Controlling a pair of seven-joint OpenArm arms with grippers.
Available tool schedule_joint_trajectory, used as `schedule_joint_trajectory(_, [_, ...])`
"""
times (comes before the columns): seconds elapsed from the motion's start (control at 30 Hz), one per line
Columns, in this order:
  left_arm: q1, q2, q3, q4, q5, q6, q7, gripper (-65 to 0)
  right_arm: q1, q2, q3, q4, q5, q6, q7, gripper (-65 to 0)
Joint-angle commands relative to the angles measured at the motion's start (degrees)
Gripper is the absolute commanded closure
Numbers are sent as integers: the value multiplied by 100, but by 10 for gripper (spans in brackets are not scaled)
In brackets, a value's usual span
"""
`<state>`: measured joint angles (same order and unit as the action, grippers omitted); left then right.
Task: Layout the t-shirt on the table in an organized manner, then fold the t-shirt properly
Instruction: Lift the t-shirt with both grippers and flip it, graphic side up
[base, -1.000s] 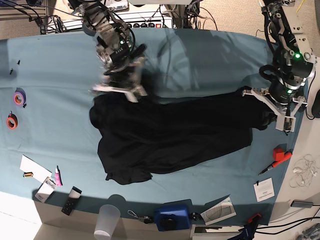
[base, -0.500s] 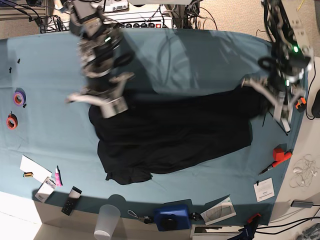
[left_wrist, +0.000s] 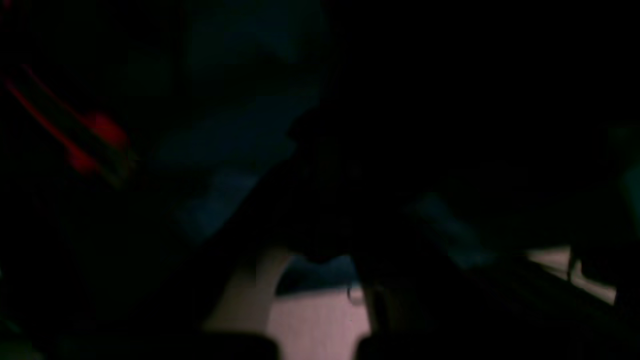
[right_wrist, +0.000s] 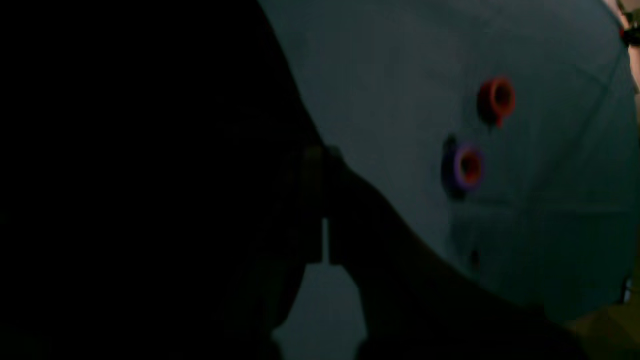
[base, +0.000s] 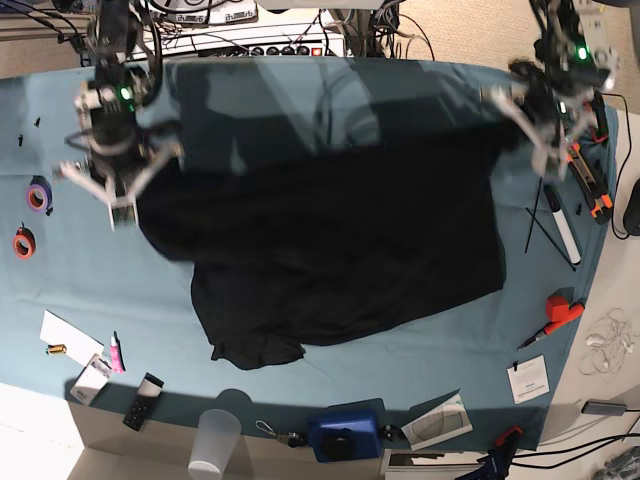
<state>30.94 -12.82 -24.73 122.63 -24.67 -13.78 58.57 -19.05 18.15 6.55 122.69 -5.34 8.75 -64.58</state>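
T-shirt (base: 340, 240) cloth lay spread across the middle of the table (base: 300, 100), a broad black sheet with no print showing in the base view. Its far edge was stretched almost straight between the two arms. The near hem sagged into a rumpled lobe toward the front edge.

A second before, the shirt had been a narrower, bunched band. The right gripper (base: 120, 205) had stood close to the centre and the left gripper (base: 545, 160) lower on its side. Since then the two had drawn apart, the left one also toward the far edge, pulling the cloth wide. By my reading this was the laying-out stage, well begun, with folding not yet started. The near lobe still needed flattening.

Both grippers were closed down narrow. Each appeared to pinch an upper corner of the shirt, since the cloth ran taut up to them. The wrist views were too dark to confirm the hold.

The fabric looked matte, soft and limp, creasing in shallow folds. The table's teal cover was smooth, with faint wrinkles. A purple tape roll (right_wrist: 467, 167) and an orange tape roll (right_wrist: 497, 97) sat well apart from the shirt near the right arm's edge. Markers (base: 560, 225) and a red tool (base: 560, 310) lay beside the left arm's end.
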Motion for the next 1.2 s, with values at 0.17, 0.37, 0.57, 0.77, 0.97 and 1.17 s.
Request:
schedule_joint_trajectory(0.17, [350,-52,-31,92,61,24,-127,0,-219,74,570,107,-146,157,66,0])
schedule_joint_trajectory(0.37, [-46,-52,-31,92,37,24,-1113,0,-109,74,616,103,511,155,313,0])
schedule_joint_trajectory(0.57, [-1106,-52,-20,-122,13,26,-1574,0,315,74,616,94,710,155,979,0])
schedule_joint_trajectory(0.77, [-2538,-59,-15,-1449,-118,-166,-1639,0,1635,74,616,-603,765,160,1113,0])
schedule_joint_trajectory(0.97, [-4232,-70,-15,-2959,-114,-581,-1668,0,3392,74,616,-2400,1355,459,1565,0])
schedule_joint_trajectory(1.17, [-6050,-85,-13,-4291,-90,-570,-1840,0,5294,74,616,-3915,1375,741,1670,0])
